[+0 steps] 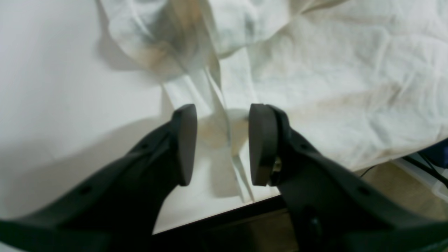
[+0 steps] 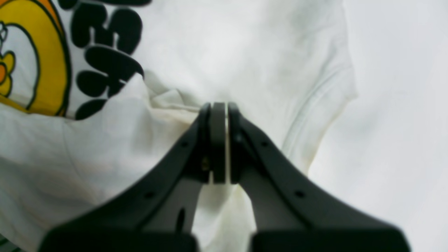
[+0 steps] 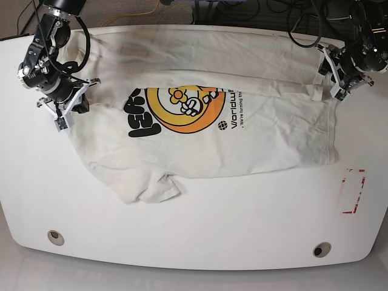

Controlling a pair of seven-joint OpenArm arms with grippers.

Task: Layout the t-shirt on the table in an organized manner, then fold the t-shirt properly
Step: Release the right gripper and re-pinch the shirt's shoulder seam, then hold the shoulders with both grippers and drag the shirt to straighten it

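The white t-shirt (image 3: 273, 133) lies spread over the table (image 3: 200, 230), with its yellow-orange round print (image 3: 182, 106) and black lettering (image 3: 140, 115) facing up. On the left of the base view, my right gripper (image 3: 62, 116) is at the shirt's edge. In the right wrist view it (image 2: 219, 108) is shut on a pinch of t-shirt (image 2: 245, 52) beside the lettering (image 2: 105, 45). My left gripper (image 3: 335, 91) is at the shirt's far right corner. In its wrist view it (image 1: 223, 115) stands open, fingers on either side of a fold of the t-shirt (image 1: 350, 70).
A red tape rectangle (image 3: 353, 191) marks the table's right side. Two grey grommet holes (image 3: 55, 237) (image 3: 322, 249) sit near the front edge. Cables (image 3: 254, 12) lie behind the table. The table's dark edge (image 1: 227, 213) runs just below the left gripper.
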